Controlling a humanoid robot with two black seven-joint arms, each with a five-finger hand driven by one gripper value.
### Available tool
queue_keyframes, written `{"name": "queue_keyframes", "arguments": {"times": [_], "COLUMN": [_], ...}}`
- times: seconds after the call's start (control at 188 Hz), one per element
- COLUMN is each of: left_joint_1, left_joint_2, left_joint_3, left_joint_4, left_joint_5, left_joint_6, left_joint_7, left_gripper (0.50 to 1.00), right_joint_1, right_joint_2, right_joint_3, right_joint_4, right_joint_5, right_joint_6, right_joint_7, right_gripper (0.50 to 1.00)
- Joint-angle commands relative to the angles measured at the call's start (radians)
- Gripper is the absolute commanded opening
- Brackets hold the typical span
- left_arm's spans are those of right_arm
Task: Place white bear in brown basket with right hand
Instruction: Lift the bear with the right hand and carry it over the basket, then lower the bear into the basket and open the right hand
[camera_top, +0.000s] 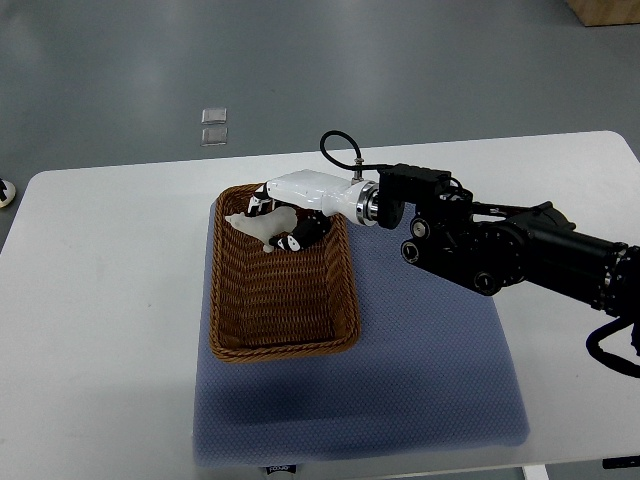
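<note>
The right arm (520, 250) reaches in from the right edge, black and bulky along its length, ending in a white hand (290, 205) that hangs over the far end of the basket (232, 300). A black cable (335, 145) loops up from the wrist.

The hand has its fingers (262, 208) curled around the bear (268, 230), which is small and white. The bear sits inside the rim of the basket at the far end, a little left of centre. Whether it already touches the woven floor or hangs just above it, I cannot tell from this steep angle. The fingers are closed on it.

The basket is brown wicker, rectangular, its long side running near to far. The near part of it holds nothing. It rests on a blue-grey mat (430, 380), towards the mat's left side, its left wall just beside the mat's left edge. The mat lies on a white table (100, 300) with rounded corners, and its near edge comes close to the table's near edge.

Beyond the table is grey floor, with two small pale squares (213, 125) on it, one just nearer than the other. At the far right corner a piece of something wooden (605, 10) shows. A small round object (5, 192) sits at the left edge, too cut off to identify.
</note>
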Motion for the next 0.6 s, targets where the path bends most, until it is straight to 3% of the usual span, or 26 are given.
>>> {"name": "queue_keyframes", "arguments": {"times": [0.0,0.249,0.408,0.462,0.467,0.515,0.594], "left_joint_1": [0.000,0.000,0.000,0.000,0.000,0.000,0.000], "left_joint_2": [0.000,0.000,0.000,0.000,0.000,0.000,0.000], "left_joint_3": [0.000,0.000,0.000,0.000,0.000,0.000,0.000], "left_joint_4": [0.000,0.000,0.000,0.000,0.000,0.000,0.000], "left_joint_5": [0.000,0.000,0.000,0.000,0.000,0.000,0.000], "left_joint_6": [0.000,0.000,0.000,0.000,0.000,0.000,0.000], "left_joint_7": [0.000,0.000,0.000,0.000,0.000,0.000,0.000], "left_gripper": [1.000,1.000,1.000,1.000,1.000,1.000,1.000], "right_joint_1": [-0.008,-0.024,-0.036,-0.036,-0.036,-0.036,-0.041], "right_joint_2": [0.003,0.003,0.003,0.003,0.003,0.003,0.003], "right_joint_3": [-0.011,-0.015,-0.023,-0.023,-0.023,-0.022,-0.023], "right_joint_4": [-0.003,-0.003,-0.003,-0.003,-0.003,-0.003,-0.003], "right_joint_5": [0.000,0.002,0.002,0.008,0.009,0.017,0.018], "right_joint_6": [-0.013,-0.006,-0.005,-0.005,-0.006,-0.009,-0.011], "right_joint_7": [0.000,0.000,0.000,0.000,0.000,0.000,0.000], "right_gripper": [0.500,0.500,0.621,0.729,0.758,0.829,0.850]}}
